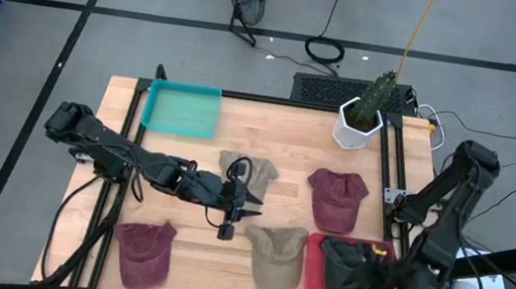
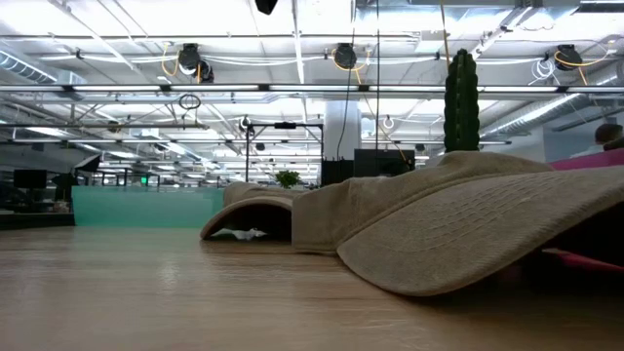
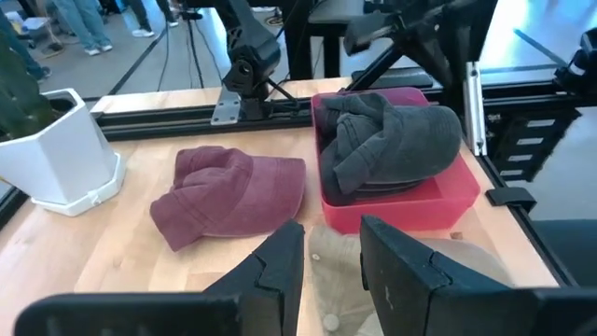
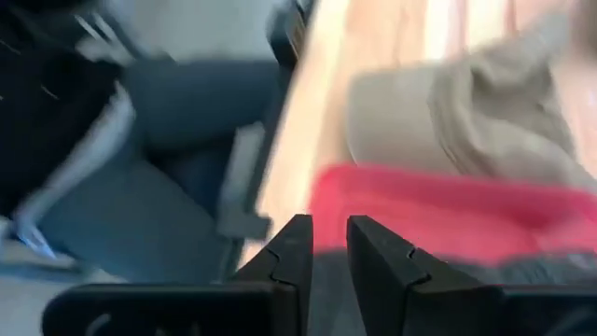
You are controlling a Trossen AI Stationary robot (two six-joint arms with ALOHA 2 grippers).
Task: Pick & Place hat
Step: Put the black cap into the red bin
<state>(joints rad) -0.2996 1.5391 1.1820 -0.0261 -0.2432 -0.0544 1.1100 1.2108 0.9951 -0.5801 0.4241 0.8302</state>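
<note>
No brand, label or readable writing shows on any item. The left claw (image 1: 234, 209) sits over the middle of the wooden surface (image 1: 185, 245), its fingers (image 3: 280, 266) slightly spread and holding nothing, between a tan hat (image 1: 246, 171) lying just beyond it and a second tan hat (image 1: 277, 255) near the front edge. A maroon hat (image 1: 336, 197) lies to the right of centre, another maroon hat (image 1: 144, 251) at the front left. A dark grey hat (image 3: 392, 140) rests inside the red tray (image 3: 438, 201) at the front right. The right claw (image 4: 326, 252) hangs above that tray's outer edge, fingers narrowly apart, gripping nothing. A teal tray (image 1: 183, 110) and a white pot with a cactus (image 1: 361, 118) stand along the far edge.
</note>
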